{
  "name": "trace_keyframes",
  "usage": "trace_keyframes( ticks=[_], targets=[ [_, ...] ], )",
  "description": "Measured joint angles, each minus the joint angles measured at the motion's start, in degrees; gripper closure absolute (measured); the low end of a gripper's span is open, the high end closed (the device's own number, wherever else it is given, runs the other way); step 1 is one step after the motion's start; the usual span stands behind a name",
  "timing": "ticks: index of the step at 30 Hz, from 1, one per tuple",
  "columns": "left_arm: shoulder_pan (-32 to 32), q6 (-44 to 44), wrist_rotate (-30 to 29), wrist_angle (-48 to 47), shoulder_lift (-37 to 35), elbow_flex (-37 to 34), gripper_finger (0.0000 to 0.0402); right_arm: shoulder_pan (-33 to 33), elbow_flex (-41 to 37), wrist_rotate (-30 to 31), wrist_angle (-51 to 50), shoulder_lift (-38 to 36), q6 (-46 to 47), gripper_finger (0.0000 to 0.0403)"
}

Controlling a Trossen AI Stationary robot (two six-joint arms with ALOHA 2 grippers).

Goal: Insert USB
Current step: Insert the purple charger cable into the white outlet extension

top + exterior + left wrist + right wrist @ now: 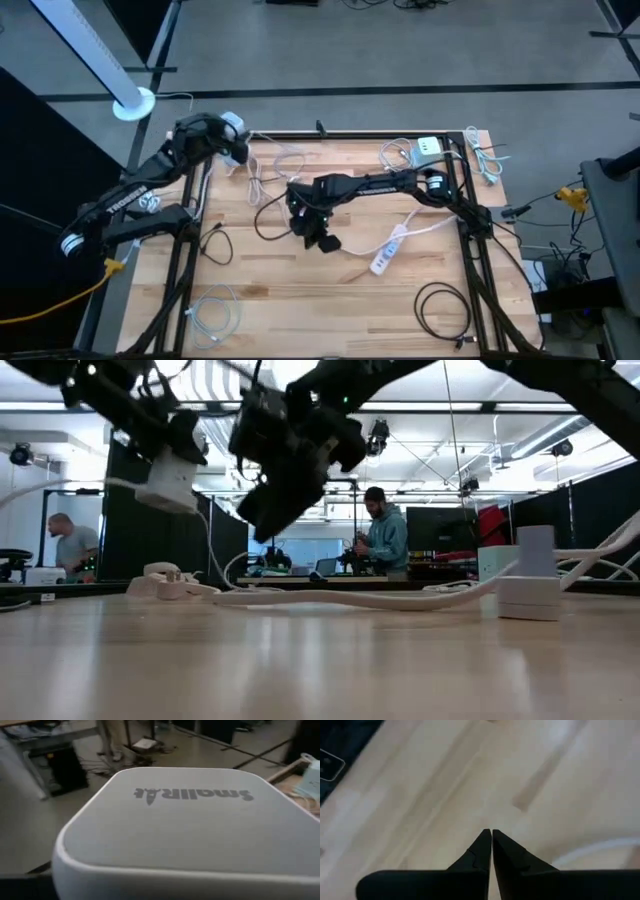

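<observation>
My left gripper [232, 140] is over the table's far left corner, closed on a white charger block [180, 820] with grey lettering on its face. In the low view the block [170, 482] hangs well above the wood. My right gripper [491, 835] is shut with nothing in it. It points slantwise down over the middle of the table [320, 238], just left of a white power strip [390, 253] that lies flat on the wood. No USB plug can be made out among the cables. My left gripper holds the white charger block, whose face [165, 850] fills the wrist view and hides the fingers, so the place of contact does not show. The block is lifted clear of the table and sits tilted [165, 490], with a white cable trailing from it.
Loose white cables [275, 170] lie behind the right gripper. A white adapter [428, 148] sits at the far right, a black cable coil [445, 305] at the near right, a white cable [215, 315] at the near left. People [385, 530] stand in the room beyond.
</observation>
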Motion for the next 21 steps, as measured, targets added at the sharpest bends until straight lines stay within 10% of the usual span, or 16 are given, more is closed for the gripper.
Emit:
trace_keyframes(
  ticks=[6, 13, 21],
  targets=[
    [0.0, -1.8, 0.9, 15.0, 0.3, -10.2, 0.0115, 0.4, 0.1, 10.9, -0.1, -2.3, 0.5, 0.0403],
    [0.0, -9.0, -17.0, 17.2, 0.5, -17.6, 0.0115, 0.4, 0.0, 11.6, 0.3, -2.7, 0.3, 0.0403],
    [-0.5, -13.8, -21.0, 45.2, 4.6, -29.5, 0.0115, 0.4, 0.0, 11.7, 0.4, -2.6, 0.4, 0.0403]
  ],
)
